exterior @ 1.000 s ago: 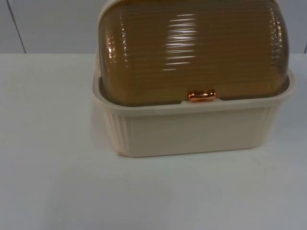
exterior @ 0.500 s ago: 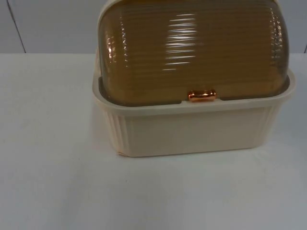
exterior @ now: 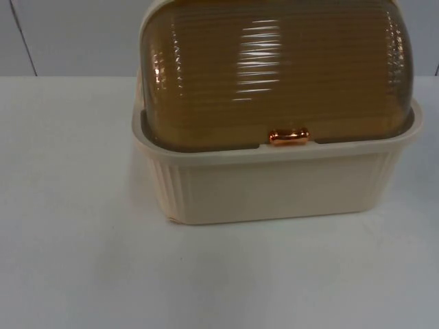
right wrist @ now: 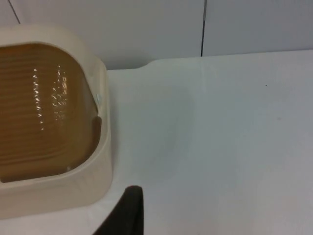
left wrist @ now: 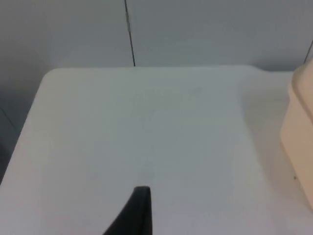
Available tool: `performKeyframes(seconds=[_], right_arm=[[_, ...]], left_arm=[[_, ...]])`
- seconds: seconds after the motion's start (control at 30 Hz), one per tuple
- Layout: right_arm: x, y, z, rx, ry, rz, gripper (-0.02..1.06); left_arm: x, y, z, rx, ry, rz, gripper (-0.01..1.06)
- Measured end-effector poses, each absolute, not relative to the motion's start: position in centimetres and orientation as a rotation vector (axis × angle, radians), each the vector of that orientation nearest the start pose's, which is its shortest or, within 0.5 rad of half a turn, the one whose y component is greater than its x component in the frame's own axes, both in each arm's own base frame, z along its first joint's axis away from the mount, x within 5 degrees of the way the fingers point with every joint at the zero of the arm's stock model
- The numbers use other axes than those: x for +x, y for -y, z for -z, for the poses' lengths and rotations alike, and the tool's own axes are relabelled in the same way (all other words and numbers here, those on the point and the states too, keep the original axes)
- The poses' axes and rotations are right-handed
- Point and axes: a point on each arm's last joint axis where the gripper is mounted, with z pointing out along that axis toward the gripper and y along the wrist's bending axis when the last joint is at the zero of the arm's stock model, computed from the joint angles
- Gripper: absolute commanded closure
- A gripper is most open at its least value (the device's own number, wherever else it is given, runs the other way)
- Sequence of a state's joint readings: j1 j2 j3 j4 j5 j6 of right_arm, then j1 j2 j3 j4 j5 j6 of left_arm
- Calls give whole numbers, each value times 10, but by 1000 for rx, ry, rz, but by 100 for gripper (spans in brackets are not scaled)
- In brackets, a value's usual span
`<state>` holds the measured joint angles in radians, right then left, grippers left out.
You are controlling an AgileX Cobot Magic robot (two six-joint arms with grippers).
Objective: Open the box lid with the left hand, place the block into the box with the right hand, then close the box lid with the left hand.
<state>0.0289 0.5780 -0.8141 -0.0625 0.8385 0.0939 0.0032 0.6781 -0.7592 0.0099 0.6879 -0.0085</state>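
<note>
Amber lid (exterior: 274, 68) unchanged, down on cream box (exterior: 274, 185); tools' state indiscernible.

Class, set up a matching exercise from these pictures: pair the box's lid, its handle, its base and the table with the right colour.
Things:
1. lid
2. handle
3. box base
4. table

Colours:
A. white
B. shiny copper
C. translucent amber brown
D. cream

Pairs: 1-C, 2-B, 3-D, 4-A
</note>
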Motion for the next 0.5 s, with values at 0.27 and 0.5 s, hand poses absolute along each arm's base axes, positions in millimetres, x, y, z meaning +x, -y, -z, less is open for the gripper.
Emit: performKeyframes(seconds=[0.27,0.5], right_arm=[[100,2,-366,47,-2076,16,0],[100,3,-366,42,-2073,37,0]], left_arm=[[168,19,-332,259,-2191,23,3],[195,68,-317,638,-2218,96,3]])
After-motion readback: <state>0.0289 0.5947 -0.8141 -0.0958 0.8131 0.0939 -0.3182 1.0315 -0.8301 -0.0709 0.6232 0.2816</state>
